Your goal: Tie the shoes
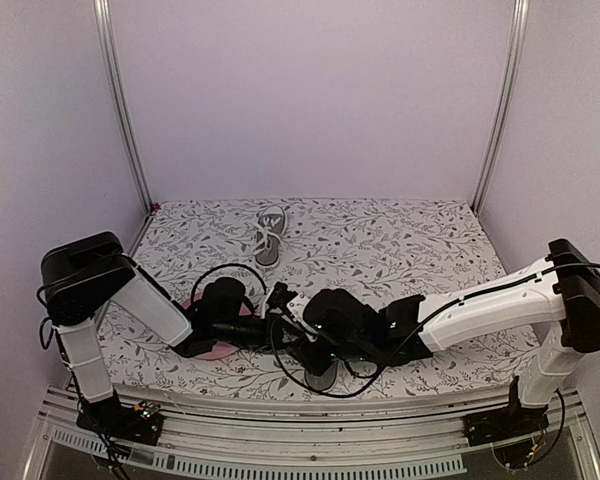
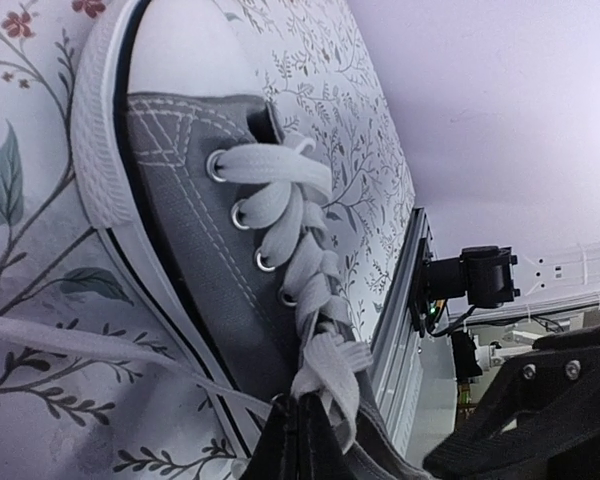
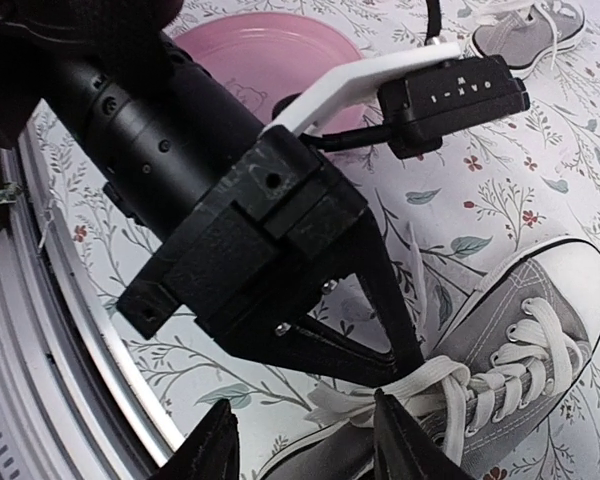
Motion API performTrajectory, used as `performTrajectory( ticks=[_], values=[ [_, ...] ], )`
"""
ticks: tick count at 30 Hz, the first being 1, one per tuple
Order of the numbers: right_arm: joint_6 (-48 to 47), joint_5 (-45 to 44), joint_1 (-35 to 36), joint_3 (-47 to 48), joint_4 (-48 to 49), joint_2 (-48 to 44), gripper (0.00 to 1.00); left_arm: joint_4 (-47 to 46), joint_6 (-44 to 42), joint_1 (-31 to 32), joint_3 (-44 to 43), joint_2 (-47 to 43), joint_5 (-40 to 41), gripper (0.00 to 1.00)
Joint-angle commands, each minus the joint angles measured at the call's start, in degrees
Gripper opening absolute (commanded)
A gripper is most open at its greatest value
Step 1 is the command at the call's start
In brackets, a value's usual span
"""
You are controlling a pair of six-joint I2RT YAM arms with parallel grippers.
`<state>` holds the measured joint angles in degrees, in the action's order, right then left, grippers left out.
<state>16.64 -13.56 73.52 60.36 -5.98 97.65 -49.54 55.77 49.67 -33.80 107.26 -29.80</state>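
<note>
One grey sneaker [image 2: 200, 230] with white laces lies at the table's near edge, mostly hidden under both arms in the top view [image 1: 321, 377]. My left gripper [image 2: 300, 440] is shut on the white lace [image 2: 330, 370] at the top eyelets. In the right wrist view its closed tips [image 3: 415, 365] pinch that lace above the sneaker [image 3: 520, 330]. My right gripper [image 3: 305, 440] is open just beside the lace knot, holding nothing. Both grippers meet over the shoe in the top view, the left gripper [image 1: 285, 325] and the right gripper [image 1: 315, 350]. The second sneaker [image 1: 270, 235] lies far back.
A round pink plate [image 1: 202, 345] lies under the left arm; it also shows in the right wrist view [image 3: 270, 60]. A loose lace end [image 2: 80, 345] trails on the floral cloth. The table's metal front rail [image 2: 395, 330] runs close in front of the near shoe.
</note>
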Motion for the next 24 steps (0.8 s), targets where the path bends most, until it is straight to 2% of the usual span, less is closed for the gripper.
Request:
performTrajectory(
  ticks=[1,14,20,24],
  values=[
    [-4.17,-8.88,2.36,2.52,-5.97,3.86,0.49,1.47,0.03,-0.94,-1.04,-0.35,-1.17,0.0],
    [-13.12,-15.59,5.1,3.63,-2.45,7.93,0.49,2.91,-0.48,-0.9,-2.53,0.13,-1.97,0.0],
    [-15.88,-19.55,6.07,5.29,-3.2,10.75,0.46,3.09,-0.46,-0.98,-3.02,0.57,-2.27,0.0],
    [-15.07,-24.43,6.09,6.55,-4.64,12.18,0.4,3.22,-0.48,-0.9,-3.24,0.67,-2.32,0.0]
  ],
)
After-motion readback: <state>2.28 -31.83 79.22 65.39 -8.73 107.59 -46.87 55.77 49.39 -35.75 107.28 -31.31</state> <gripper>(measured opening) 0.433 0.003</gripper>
